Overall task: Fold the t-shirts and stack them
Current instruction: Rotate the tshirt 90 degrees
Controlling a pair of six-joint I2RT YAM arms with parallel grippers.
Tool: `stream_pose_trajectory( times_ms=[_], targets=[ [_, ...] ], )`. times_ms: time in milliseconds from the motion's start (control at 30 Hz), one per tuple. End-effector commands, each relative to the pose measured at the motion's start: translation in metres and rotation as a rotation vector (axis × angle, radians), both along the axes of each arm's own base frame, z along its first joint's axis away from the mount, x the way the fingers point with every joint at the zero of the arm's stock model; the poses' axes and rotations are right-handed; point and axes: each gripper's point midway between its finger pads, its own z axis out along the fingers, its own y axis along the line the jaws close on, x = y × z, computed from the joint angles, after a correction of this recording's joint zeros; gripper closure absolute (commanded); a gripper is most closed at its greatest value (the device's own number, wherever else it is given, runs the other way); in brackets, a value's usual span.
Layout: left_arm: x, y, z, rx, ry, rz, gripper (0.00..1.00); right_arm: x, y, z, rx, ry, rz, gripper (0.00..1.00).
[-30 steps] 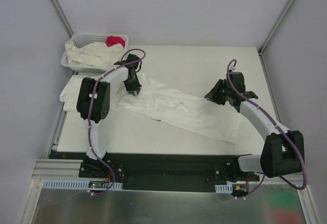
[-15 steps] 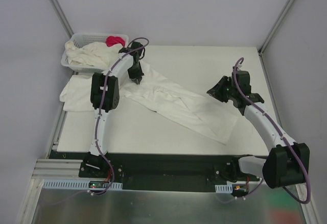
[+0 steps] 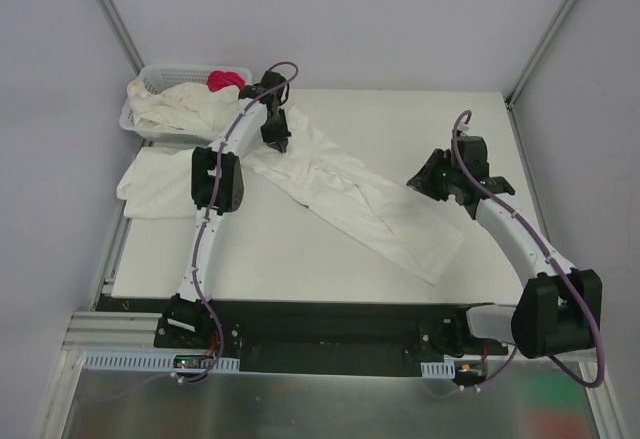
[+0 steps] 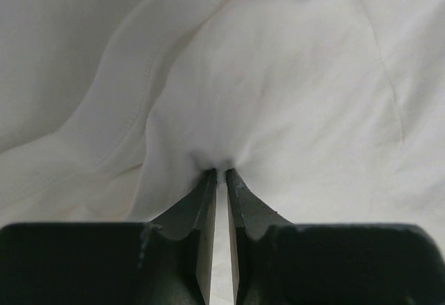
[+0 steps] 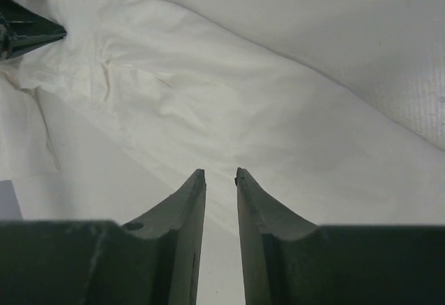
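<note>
Fabric at the far end of the crumpled white cotton t-shirt sits pinched in the left gripper; the right gripper, slightly parted, empty, hovers beside it.

White t-shirt stretched as long rumpled diagonal band across table, far-left to near-right; second shirt flat at left edge; cream shirts heaped in basket

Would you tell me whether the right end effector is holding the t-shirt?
No, the right end effector shows a bare gap between its jaws, with the t-shirt lying beyond them.
</note>
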Motion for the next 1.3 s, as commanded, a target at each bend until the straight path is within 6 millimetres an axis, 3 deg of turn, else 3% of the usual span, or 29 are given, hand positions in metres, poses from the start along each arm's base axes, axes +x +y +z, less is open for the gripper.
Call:
stream_pose_trajectory(
  times_ms=[0, 33, 100, 267, 467, 667, 967, 1067, 1267],
  targets=[
    [-0.020, -0.035, -0.022, -0.056, 0.065, -0.098, 0.90, 0.000, -0.028, -0.026, -0.135, 0.085, -0.023, 0.72],
    [-0.020, -0.038, -0.021, -0.043, 0.056, -0.102, 0.89, 0.002, -0.034, -0.041, -0.145, 0.126, -0.038, 0.72],
    [-0.020, -0.040, -0.016, -0.038, 0.043, -0.113, 0.89, 0.010, -0.045, -0.051, -0.129, 0.160, -0.066, 0.71],
    [-0.018, -0.046, -0.004, -0.050, 0.009, -0.119, 0.89, 0.029, -0.051, -0.080, -0.132, 0.253, -0.066, 0.71],
    [-0.013, -0.048, 0.005, -0.055, -0.025, -0.126, 0.89, 0.038, -0.044, -0.092, -0.097, 0.288, -0.068, 0.71],
    [-0.008, -0.049, 0.009, -0.053, -0.052, -0.133, 0.89, 0.019, -0.016, -0.089, -0.091, 0.287, -0.005, 0.71],
    [0.010, -0.048, 0.011, -0.072, -0.111, -0.144, 0.88, -0.032, 0.023, -0.094, -0.106, 0.337, 0.123, 0.71],
    [0.017, -0.043, 0.013, -0.080, -0.132, -0.133, 0.88, -0.044, 0.032, -0.090, -0.115, 0.331, 0.147, 0.71],
    [0.030, -0.031, 0.024, -0.105, -0.166, -0.085, 0.88, -0.052, 0.031, -0.095, -0.136, 0.359, 0.166, 0.70]
  ],
)
